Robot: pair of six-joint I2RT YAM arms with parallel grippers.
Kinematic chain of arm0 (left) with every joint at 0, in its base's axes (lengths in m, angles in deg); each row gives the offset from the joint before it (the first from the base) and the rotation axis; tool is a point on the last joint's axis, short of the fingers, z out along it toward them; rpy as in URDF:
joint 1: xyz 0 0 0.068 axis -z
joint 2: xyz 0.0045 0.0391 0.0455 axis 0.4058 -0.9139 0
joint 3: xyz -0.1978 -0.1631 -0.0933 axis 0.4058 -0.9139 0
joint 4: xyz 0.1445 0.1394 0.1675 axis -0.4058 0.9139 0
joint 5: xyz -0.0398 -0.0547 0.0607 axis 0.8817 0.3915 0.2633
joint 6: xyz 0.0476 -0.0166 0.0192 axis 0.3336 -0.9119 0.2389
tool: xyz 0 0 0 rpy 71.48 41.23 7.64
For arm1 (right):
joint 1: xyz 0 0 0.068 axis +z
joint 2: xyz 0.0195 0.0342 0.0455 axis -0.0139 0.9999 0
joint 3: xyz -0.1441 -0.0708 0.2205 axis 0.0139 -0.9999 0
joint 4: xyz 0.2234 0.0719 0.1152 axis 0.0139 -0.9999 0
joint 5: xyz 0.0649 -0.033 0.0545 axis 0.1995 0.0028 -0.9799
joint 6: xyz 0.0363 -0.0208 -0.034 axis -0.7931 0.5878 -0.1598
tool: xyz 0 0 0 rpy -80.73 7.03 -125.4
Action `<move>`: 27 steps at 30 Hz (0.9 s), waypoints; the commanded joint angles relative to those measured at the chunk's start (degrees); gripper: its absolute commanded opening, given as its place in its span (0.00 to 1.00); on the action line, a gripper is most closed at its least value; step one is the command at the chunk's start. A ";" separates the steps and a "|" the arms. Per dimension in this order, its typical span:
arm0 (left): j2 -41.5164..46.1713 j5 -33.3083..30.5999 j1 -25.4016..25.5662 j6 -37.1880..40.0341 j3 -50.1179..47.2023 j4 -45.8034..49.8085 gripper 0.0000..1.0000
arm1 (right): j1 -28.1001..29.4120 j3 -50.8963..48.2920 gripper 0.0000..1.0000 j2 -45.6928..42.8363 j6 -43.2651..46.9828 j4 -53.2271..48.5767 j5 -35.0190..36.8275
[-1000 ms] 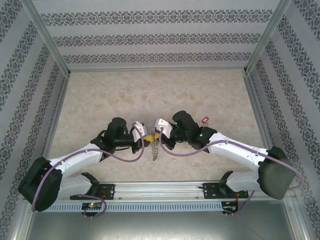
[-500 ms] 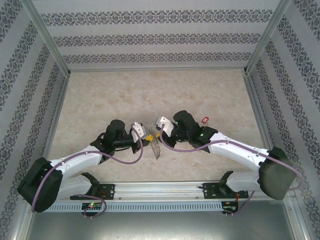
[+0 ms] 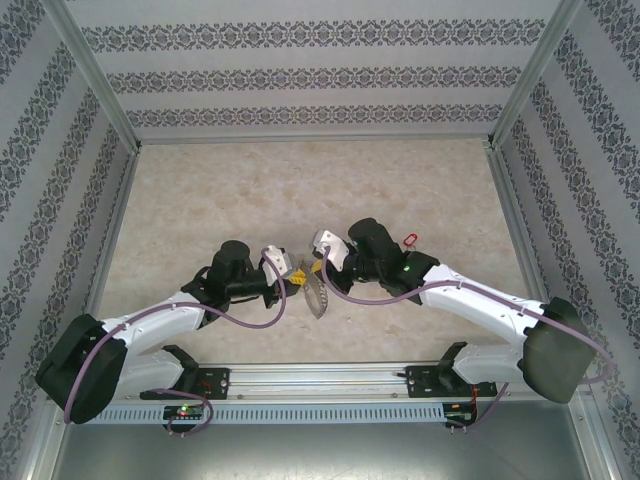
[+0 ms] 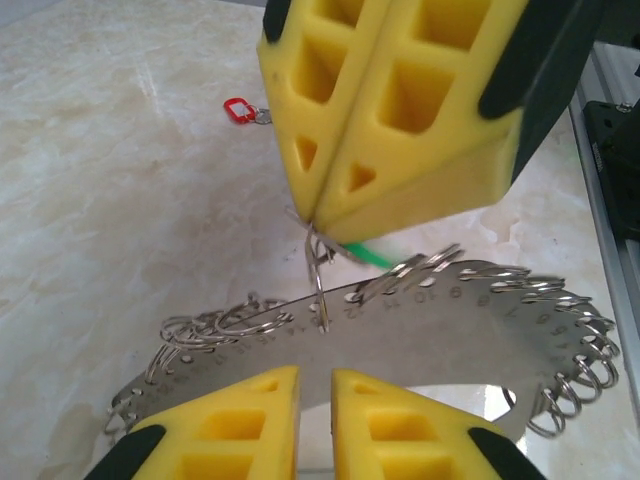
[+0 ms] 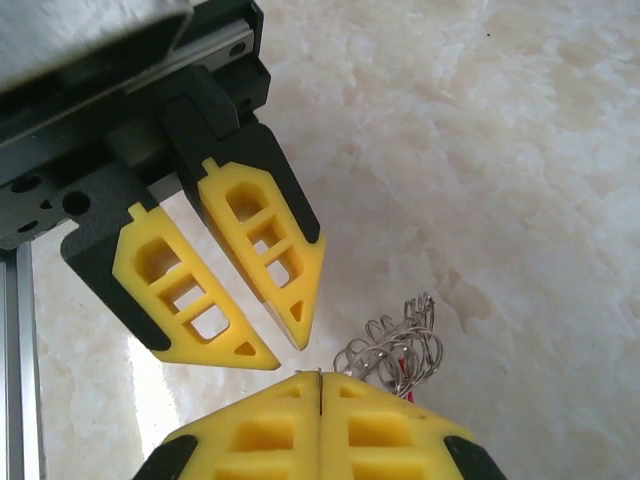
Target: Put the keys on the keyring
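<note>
Keyring [image 4: 440,330] single; one red key [image 4: 238,110], one green key [image 4: 365,252].

- The right gripper [image 5: 318,378] sits at the bottom edge, its yellow fingers pressed flat together.
- The left gripper [image 5: 285,352] reaches in from the upper left, its two yellow fingers a narrow gap apart, with nothing visible between them.
- Silvery wire loops of the keyring [image 5: 395,345] bunch just right of both grippers' tips, above the marbled table [image 5: 500,150].
- A grey rail [image 5: 15,350] runs down the left edge.
</note>
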 commanded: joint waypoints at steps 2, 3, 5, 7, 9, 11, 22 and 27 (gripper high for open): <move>0.33 1.31 -0.26 1.08 1.66 1.98 0.20 | 0.94 1.99 0.00 -1.36 1.82 -0.70 0.68; 0.49 1.56 -0.19 1.12 1.89 2.13 0.20 | 0.91 1.99 0.00 -1.37 1.89 -0.81 0.74; 0.87 2.01 -0.19 1.12 2.43 2.75 0.21 | 1.00 2.12 0.00 -1.40 2.18 -0.91 0.85; 1.34 2.59 -0.16 1.16 2.93 3.20 0.22 | 1.01 2.21 0.00 -1.33 2.22 -0.97 1.00; 1.48 3.01 -0.19 1.03 3.30 3.50 0.24 | 1.00 2.23 0.00 -1.28 2.28 -0.98 0.94; 1.49 3.33 -0.18 0.65 3.60 3.24 0.25 | 1.01 2.21 0.00 -1.20 2.39 -1.05 0.93; -0.99 5.52 -0.19 0.56 5.58 3.08 0.26 | 1.09 2.28 0.00 -1.08 2.48 -0.91 0.85; -2.12 5.08 -0.17 0.93 6.23 2.85 0.26 | 1.09 2.30 0.00 -1.01 2.57 -0.89 0.79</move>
